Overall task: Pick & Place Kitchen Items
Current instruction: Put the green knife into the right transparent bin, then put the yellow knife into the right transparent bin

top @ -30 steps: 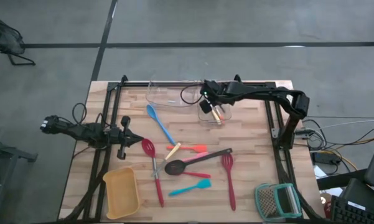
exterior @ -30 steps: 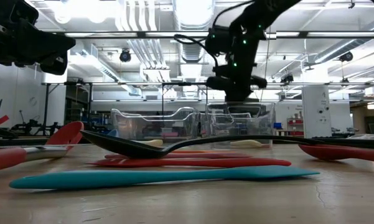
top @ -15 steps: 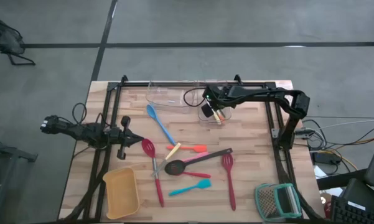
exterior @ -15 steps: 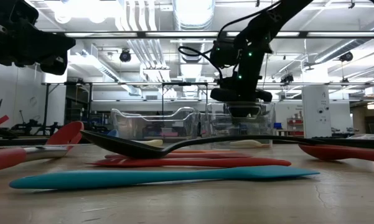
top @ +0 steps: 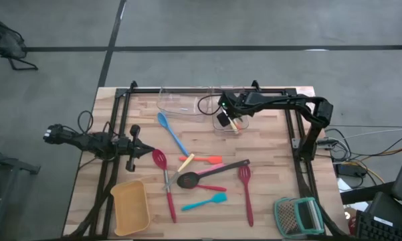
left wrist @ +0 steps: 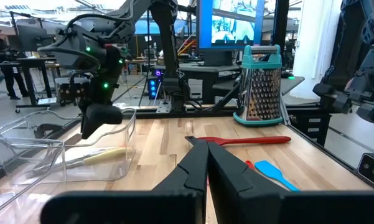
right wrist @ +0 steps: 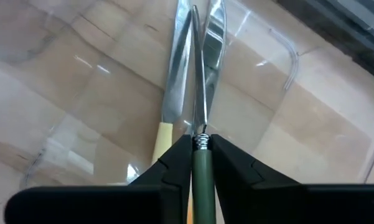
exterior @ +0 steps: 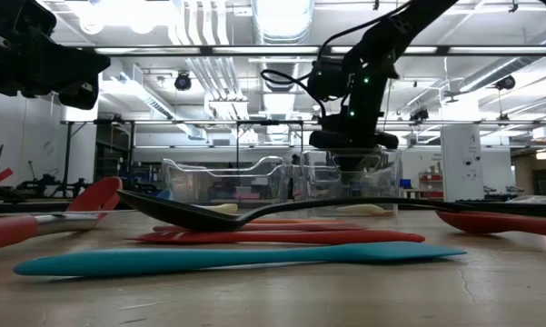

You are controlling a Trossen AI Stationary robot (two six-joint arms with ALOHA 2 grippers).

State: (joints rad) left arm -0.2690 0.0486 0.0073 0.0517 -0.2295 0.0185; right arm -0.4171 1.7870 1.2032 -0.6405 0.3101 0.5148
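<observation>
My right gripper [top: 226, 118] hangs over a clear tub [top: 235, 122] at the far middle of the table, shut on a green-handled metal utensil [right wrist: 201, 93]. A yellow-handled knife [right wrist: 172, 93] lies in that tub. Nearer on the wood lie a blue spoon [top: 172, 132], two red slotted spoons [top: 164, 181] [top: 245, 191], a black spoon [top: 207, 173], a teal spatula [top: 206, 201] and orange and pink spatulas [top: 202, 161]. My left gripper [top: 146, 152] waits shut at the left edge, pointing level across the table. My right gripper pinches the utensil's green handle [right wrist: 202, 168] between its two fingers, right behind the metal collar where the blade starts. The fingers slant down from above and lie along the utensil. The blade points ahead and down into the tub; whether its tip touches the bottom I cannot tell.
A second clear tub [top: 177, 102] stands left of the first at the far edge. A yellow tray [top: 130, 206] sits at the near left and a teal-framed grater [top: 299, 215] at the near right. Black frame rails run along the table's left, right and far sides.
My right gripper has sunk toward the clear tub with the green-handled utensil, and is still moving slowly.
</observation>
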